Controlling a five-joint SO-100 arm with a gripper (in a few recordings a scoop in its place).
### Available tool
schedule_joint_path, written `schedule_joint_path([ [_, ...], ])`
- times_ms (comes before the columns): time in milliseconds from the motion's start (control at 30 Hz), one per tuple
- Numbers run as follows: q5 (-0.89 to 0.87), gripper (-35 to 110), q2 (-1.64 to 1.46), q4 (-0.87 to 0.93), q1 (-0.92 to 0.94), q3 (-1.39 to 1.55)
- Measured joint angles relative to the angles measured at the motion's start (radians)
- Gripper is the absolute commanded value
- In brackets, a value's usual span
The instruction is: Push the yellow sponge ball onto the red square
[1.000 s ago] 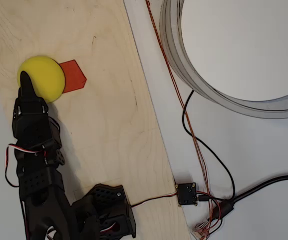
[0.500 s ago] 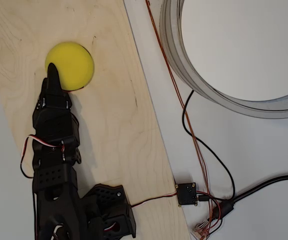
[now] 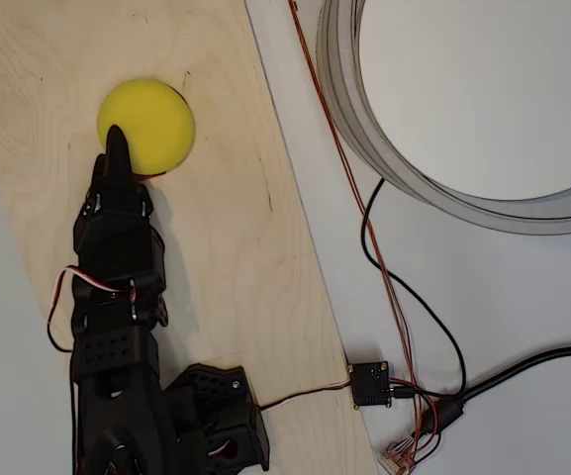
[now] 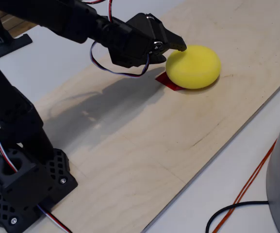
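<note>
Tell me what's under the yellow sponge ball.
The red square lies under the yellow sponge ball on the wooden board. Just its near edge peeks out; the rest is covered.

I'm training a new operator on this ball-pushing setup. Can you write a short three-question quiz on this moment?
1. True or false: the yellow ball covers most of the red square.
2. The gripper tip is: A) at the ball's edge, B) far from the ball, C) over the grey ring.
3. What surface does the ball rest on?

Key: 1 true; 2 A; 3 the wooden board.
</note>
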State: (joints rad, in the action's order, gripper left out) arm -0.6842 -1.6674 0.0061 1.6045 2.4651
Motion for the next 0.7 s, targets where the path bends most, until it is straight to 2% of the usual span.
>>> schedule_joint_path([
  [400,-0.058,18,-0.115,0.002,-0.091,0.052],
  [533,0.020,18,-0.198,0.002,-0.055,0.063],
  [700,0.212,18,-0.229,0.002,0.023,0.040],
])
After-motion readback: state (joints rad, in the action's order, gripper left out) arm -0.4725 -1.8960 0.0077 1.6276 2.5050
